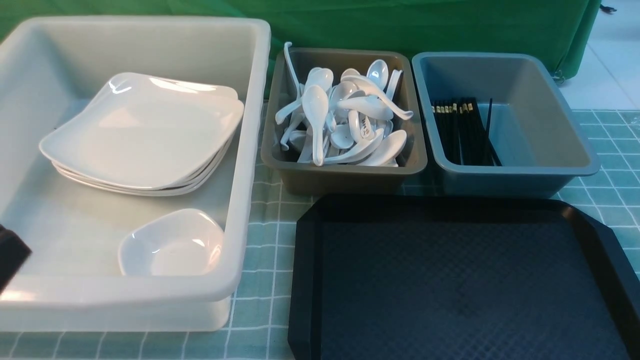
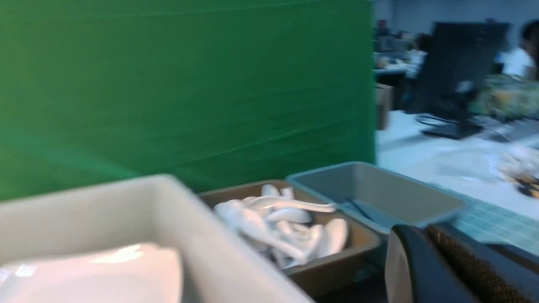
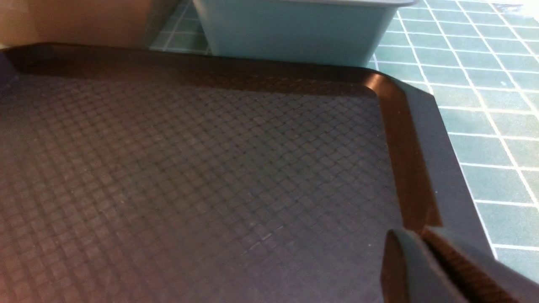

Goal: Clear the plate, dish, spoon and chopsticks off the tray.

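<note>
The black tray lies at the front right with nothing on its textured floor. The plate tops a stack inside the white bin. The dish sits in that bin's near corner. White spoons fill the brown bin, and I cannot tell the task's spoon from the rest. Black chopsticks lie in the grey-blue bin. My left gripper is shut and empty, high by the white bin's near left corner. My right gripper hovers shut and empty over the tray's right rim.
The three bins stand side by side behind and left of the tray: the white bin, the brown bin and the grey-blue bin. A green checked cloth covers the table. A green screen stands behind.
</note>
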{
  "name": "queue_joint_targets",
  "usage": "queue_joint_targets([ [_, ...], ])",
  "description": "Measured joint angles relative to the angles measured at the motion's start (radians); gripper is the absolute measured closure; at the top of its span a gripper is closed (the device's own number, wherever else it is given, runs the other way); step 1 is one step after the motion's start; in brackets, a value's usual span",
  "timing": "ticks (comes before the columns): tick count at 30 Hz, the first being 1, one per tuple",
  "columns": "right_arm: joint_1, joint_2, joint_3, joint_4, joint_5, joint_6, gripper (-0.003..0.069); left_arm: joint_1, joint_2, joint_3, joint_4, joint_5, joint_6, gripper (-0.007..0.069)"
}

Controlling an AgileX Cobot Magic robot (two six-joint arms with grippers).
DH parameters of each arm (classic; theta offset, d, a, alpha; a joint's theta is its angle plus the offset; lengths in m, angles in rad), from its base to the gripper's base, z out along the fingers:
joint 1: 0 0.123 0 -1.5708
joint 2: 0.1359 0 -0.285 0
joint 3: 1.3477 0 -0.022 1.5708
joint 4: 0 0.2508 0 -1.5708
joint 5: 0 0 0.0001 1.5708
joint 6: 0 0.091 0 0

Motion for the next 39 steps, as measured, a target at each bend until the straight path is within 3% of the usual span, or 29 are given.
queue_joint_targets([
  [3,0.000,0.000,0.000,0.000,0.000,0.000,0.0569,0.186,-0.024,0.059,0.097,0.020,-0.135,0.0608],
  [4,0.000,0.000,0.000,0.000,0.000,0.000,0.0569,0.186,-0.026,0.065,0.097,0.022,-0.139,0.0608],
  [7,0.000,0.000,0.000,0.000,0.000,0.000,0.0569,0.359,-0.084,0.175,0.134,0.059,-0.185,0.0608],
  [10,0.000,0.000,0.000,0.000,-0.002,0.000,0.0569,0.437,-0.110,0.290,0.139,0.075,-0.203,0.0608],
  [13,0.000,-0.001,0.000,0.000,-0.003,0.000,0.0569,0.446,-0.113,0.372,0.141,0.096,-0.242,0.0608],
  [39,0.000,-0.002,0.000,0.000,-0.007,0.000,0.0517,0.410,-0.113,0.375,0.141,0.054,-0.258,0.0608],
])
